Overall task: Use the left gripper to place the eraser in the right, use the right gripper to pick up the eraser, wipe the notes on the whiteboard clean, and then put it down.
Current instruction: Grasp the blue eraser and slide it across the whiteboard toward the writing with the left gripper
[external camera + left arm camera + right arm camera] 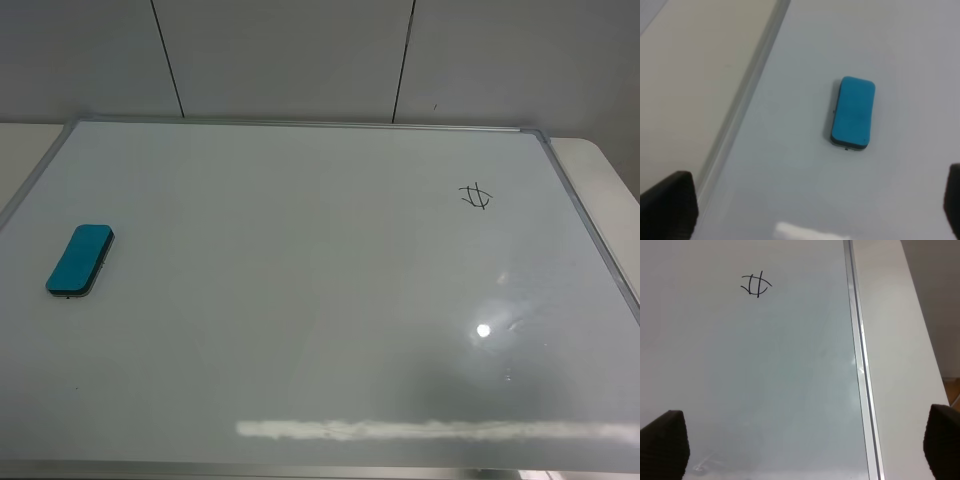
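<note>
One teal eraser [79, 260] lies flat on the whiteboard [300, 300] in the high view, close to the board's left edge and roughly midway along it. It is turned a little off square, with its dark felt base down. The scribble [476, 196], a rough circle crossed by lines, sits on the right half of the board towards the back edge, well apart from the eraser. A thin silver frame [300, 122] runs round the board, a pale surface [22, 150] shows past it at the back corners, and a grey panelled wall [280, 60] stands behind. A streak of glare [430, 430] lies across the board near its front edge. In the left wrist view the left claw [810, 207] stands wide open, one black finger [667, 205] at each side of the picture, with only bare board between them. It has hold of nothing. The eraser [853, 112] rests on the board out ahead of the fingertips, teal top up, touching neither finger. In the right wrist view the right claw [802, 445] is also spread wide and grips nothing. The frame [860, 365] passes between its two fingers [662, 445], and the scribble [756, 285] lies on the board well ahead of them.
</note>
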You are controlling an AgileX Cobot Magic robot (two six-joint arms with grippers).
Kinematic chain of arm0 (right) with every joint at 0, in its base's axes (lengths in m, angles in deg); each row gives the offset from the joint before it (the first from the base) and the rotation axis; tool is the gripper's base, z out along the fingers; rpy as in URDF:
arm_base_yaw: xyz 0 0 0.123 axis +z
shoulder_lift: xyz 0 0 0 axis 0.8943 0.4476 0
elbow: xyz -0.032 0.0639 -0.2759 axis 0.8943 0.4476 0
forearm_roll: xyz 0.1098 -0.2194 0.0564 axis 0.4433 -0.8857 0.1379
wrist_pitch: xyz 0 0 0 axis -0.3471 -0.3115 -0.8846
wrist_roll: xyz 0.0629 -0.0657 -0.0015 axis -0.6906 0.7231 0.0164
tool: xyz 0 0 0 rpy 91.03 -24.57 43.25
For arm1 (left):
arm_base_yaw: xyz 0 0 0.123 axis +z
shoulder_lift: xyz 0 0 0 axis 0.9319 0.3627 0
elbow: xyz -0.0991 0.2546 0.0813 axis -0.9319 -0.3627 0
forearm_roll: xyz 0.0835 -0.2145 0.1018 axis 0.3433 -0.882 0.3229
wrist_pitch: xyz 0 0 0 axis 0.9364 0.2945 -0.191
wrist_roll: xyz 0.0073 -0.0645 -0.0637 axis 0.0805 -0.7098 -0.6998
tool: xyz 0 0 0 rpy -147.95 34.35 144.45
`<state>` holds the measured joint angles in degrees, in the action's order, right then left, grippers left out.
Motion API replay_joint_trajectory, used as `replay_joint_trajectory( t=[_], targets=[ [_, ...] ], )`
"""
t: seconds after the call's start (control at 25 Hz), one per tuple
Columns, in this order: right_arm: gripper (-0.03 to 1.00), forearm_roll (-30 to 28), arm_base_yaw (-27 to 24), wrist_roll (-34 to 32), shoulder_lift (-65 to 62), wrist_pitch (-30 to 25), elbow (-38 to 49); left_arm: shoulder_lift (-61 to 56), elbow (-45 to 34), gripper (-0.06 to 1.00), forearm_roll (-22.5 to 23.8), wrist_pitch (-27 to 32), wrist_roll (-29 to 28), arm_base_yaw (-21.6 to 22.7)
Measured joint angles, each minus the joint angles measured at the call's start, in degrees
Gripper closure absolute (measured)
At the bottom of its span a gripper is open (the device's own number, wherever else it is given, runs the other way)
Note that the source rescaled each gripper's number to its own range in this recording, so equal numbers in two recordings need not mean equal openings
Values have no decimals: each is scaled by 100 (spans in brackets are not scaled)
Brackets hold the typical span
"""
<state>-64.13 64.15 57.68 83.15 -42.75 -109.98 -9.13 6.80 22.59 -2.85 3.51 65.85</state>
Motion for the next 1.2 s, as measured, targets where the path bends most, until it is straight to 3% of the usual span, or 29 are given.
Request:
replay_joint_trajectory(
  t=[1.2],
  targets=[
    [10, 0, 0, 0, 0, 0, 0, 0, 0, -6, 0, 0, 0, 0]
  ],
)
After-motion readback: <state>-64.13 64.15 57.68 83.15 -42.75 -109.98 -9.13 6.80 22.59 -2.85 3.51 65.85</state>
